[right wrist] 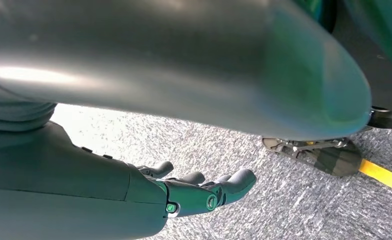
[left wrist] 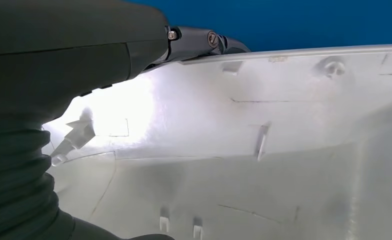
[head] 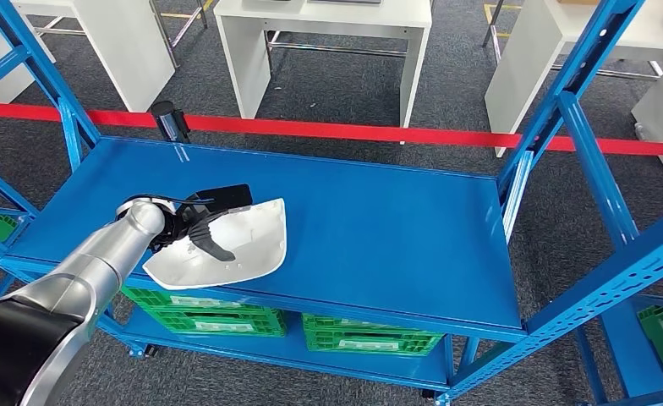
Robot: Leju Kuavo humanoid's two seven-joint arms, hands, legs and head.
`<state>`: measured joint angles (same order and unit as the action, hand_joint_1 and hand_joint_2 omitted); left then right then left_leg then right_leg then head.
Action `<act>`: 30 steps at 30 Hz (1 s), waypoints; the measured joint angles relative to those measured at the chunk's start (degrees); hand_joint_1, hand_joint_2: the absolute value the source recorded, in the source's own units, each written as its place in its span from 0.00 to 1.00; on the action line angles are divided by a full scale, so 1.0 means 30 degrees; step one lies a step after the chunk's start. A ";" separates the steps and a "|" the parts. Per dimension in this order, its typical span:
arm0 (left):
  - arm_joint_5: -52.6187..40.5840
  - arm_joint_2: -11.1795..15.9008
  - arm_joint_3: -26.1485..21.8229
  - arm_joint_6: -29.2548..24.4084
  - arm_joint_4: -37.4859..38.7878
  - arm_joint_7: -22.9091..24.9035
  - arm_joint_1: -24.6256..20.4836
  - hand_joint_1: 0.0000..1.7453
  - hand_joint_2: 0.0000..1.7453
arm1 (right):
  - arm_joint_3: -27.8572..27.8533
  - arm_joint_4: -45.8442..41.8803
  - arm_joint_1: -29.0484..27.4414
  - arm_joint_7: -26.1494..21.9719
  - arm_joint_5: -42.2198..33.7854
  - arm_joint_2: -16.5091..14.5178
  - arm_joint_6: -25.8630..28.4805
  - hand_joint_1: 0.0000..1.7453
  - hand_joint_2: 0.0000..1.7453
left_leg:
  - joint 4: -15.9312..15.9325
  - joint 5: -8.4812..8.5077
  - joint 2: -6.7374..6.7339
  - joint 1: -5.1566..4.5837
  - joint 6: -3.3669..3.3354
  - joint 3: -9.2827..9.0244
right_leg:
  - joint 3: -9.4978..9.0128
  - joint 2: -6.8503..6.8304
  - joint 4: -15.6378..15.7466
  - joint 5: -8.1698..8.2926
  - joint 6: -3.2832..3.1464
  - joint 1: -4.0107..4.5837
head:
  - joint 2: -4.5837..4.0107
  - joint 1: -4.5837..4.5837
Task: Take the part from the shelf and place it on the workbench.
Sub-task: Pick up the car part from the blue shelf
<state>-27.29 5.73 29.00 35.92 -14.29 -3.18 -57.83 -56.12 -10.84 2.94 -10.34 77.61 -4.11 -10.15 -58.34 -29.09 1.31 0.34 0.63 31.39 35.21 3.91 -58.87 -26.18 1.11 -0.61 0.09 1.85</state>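
Left hand (head: 194, 227) grips the white moulded plastic part (head: 248, 245) on the blue shelf (head: 379, 228); lifting comes next. Right hand (right wrist: 194, 192) hangs loosely open, holding nothing.

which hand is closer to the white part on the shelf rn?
Left. The left hand is on the white part on the blue shelf, fingers over its edge. The right hand hangs over grey carpet, away from it.
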 joint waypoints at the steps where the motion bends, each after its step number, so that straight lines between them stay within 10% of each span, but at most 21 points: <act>1: -0.0005 0.0000 0.0004 0.0002 0.0000 -0.0042 0.0000 0.00 1.00 | 0.0000 0.0000 0.0000 0.0000 0.0002 -0.0007 0.0002 0.00 0.00 | 0.0000 0.0000 0.0000 0.0000 0.0000 0.0000 | 0.0000 0.0000 0.0000 0.0000 0.0000 0.0000 | 0.0000 0.0002; 30: -0.0228 0.0102 0.0386 -0.0264 0.0022 -0.0699 0.0018 0.00 1.00 | -0.0002 0.0000 -0.0009 0.0037 0.0007 -0.0058 0.0016 0.00 0.00 | 0.0001 -0.0001 0.0000 0.0000 -0.0001 0.0005 | 0.0003 0.0000 0.0000 -0.0001 0.0000 0.0000 | 0.0000 0.0002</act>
<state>-27.98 6.03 30.16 35.12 -14.23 -5.28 -57.78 -56.13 -10.84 2.92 -10.23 77.64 -4.28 -10.10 -58.34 -29.09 1.31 0.34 0.63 31.41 35.22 3.91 -58.87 -26.18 1.10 -0.61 0.09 1.85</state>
